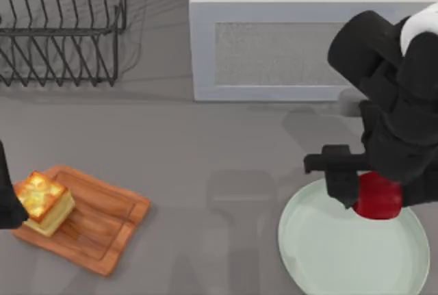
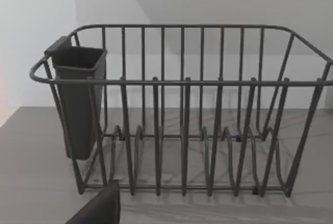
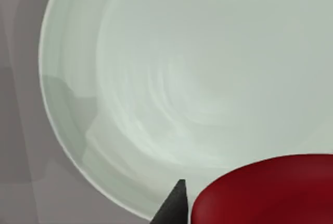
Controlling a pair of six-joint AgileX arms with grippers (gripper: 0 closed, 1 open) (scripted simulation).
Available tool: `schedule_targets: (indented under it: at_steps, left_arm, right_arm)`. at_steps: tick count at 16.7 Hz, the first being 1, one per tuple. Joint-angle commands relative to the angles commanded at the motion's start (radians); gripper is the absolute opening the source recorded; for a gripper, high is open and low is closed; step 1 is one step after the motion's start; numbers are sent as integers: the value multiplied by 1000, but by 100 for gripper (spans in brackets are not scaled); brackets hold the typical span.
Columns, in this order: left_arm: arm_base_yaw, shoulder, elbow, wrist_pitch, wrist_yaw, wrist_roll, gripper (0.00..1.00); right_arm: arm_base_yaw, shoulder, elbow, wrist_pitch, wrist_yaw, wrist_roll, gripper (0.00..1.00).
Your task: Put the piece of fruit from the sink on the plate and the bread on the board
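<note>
Right fingers [image 1: 366, 196] clamped on fruit [image 1: 378, 196] over plate [image 1: 328, 254] | bread [image 1: 45, 202] on board [image 1: 102, 230] | left fingers: cannot tell

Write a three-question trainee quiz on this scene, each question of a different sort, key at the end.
1. True or false: the bread lies on the board.
2. Which thing is the right hand carrying? A) the bread B) the piece of fruit C) a cup
3. Fill in: the fruit hangs over the ___.

Key: 1 true; 2 B; 3 plate.
</note>
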Motion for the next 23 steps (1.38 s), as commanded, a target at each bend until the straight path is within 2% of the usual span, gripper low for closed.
schedule_targets:
  at_steps: [12,23]
  left_arm:
    - [0,0,0,0,0,0,100]
    - [0,0,0,0,0,0,100]
  right_arm:
    - [0,0,0,0,0,0,98]
    - [-6,-11,-8,8,0,-5,100]
